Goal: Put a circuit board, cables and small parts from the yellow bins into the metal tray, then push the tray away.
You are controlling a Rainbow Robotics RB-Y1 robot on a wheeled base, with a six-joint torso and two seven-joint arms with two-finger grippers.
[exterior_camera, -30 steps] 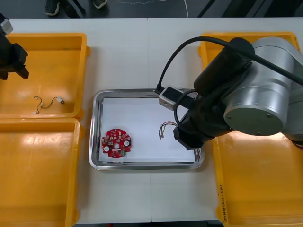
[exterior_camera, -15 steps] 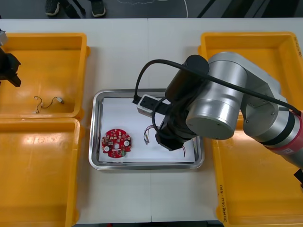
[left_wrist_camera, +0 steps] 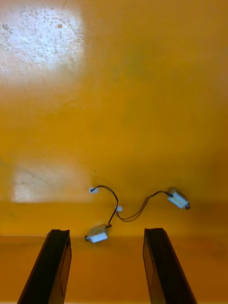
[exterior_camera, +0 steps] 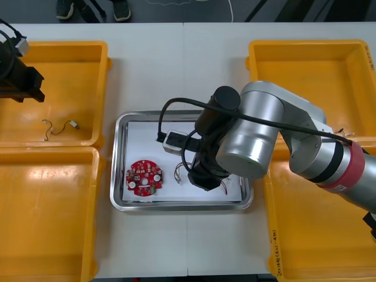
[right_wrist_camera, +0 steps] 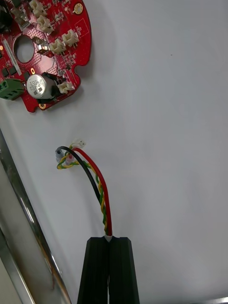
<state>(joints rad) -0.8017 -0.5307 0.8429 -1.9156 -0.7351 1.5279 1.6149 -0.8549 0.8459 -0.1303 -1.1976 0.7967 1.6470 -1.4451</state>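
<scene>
My right gripper [right_wrist_camera: 110, 240] is shut on the middle of the red and yellow cable [right_wrist_camera: 97, 185]. One end of the cable with its small white plug rests on the white inside of the metal tray [right_wrist_camera: 166, 118], just short of the round red circuit board [right_wrist_camera: 45, 52]. From the front, the right arm [exterior_camera: 247, 141] covers the tray's right half, with the cable [exterior_camera: 179, 172] showing beside the board [exterior_camera: 144, 177]. My left gripper [left_wrist_camera: 107, 237] is open above a thin black cable [left_wrist_camera: 130, 209] with small white plugs, in the far left yellow bin [exterior_camera: 88, 70].
Two yellow bins stand at each side of the tray; the near left bin [exterior_camera: 47, 211] and the near right bin look bare. The tray's shiny rim [exterior_camera: 117, 158] lies close to the left bins. Shoes show beyond the table's far edge.
The right arm has swung left across the tray, carrying the red and yellow cable toward the circuit board. The left gripper has shifted a little over the far left bin.
</scene>
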